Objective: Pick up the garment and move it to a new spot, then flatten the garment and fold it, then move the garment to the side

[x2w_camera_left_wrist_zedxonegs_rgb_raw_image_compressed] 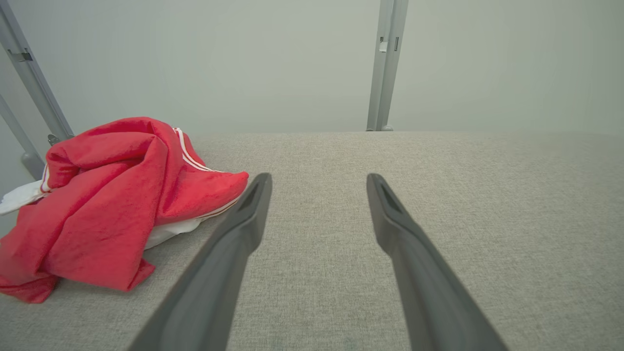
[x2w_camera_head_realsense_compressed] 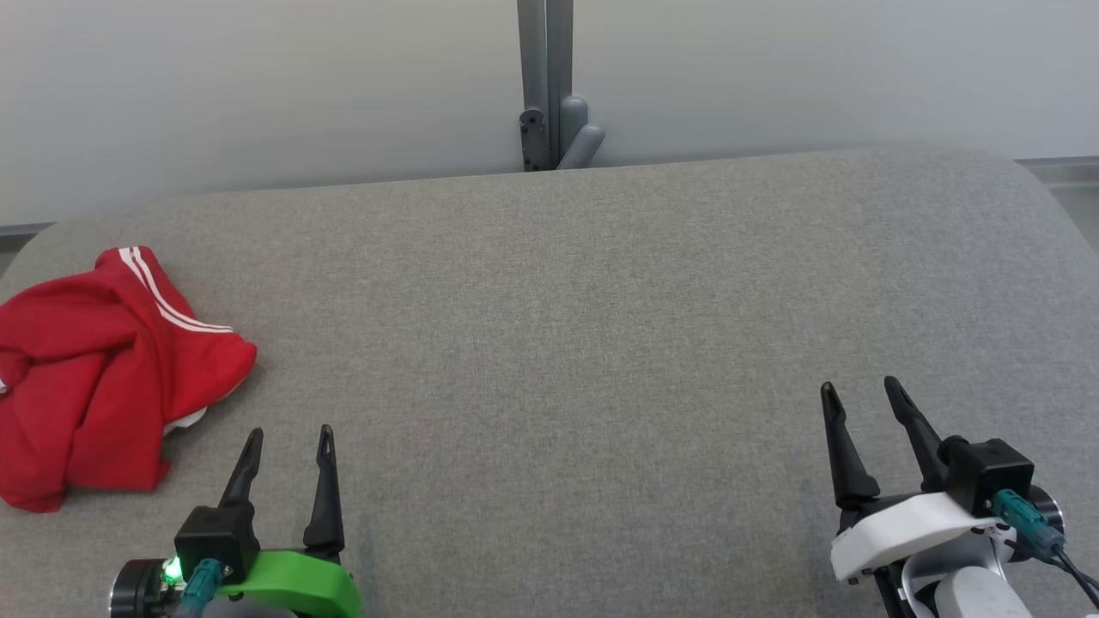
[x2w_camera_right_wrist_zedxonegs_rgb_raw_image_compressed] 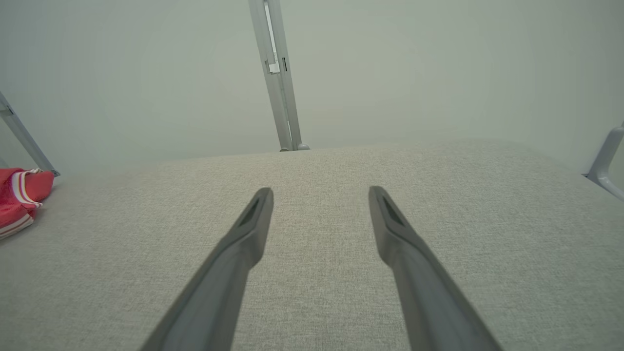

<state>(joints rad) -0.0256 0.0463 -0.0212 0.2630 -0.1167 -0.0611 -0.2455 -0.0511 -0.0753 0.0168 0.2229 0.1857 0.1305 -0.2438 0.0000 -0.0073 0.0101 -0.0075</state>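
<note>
The red garment (x2w_camera_head_realsense_compressed: 94,378) lies crumpled at the far left of the grey surface (x2w_camera_head_realsense_compressed: 601,326). Just right of it, at the near edge, the left pincer (x2w_camera_head_realsense_compressed: 290,439) is apart and empty. The right pincer (x2w_camera_head_realsense_compressed: 860,390) is likewise apart, well away at the near right.

Seemingly a bare test lab — a grey fabric-covered table (x2w_camera_head_realsense_compressed: 601,300) backed by pale partition panels (x2w_camera_head_realsense_compressed: 258,86) on metal posts (x2w_camera_head_realsense_compressed: 545,77).

You see the red garment (x2w_camera_head_realsense_compressed: 94,378) cut by head view's left edge | folds hide its shape | right wrist view crops most of it.
</note>
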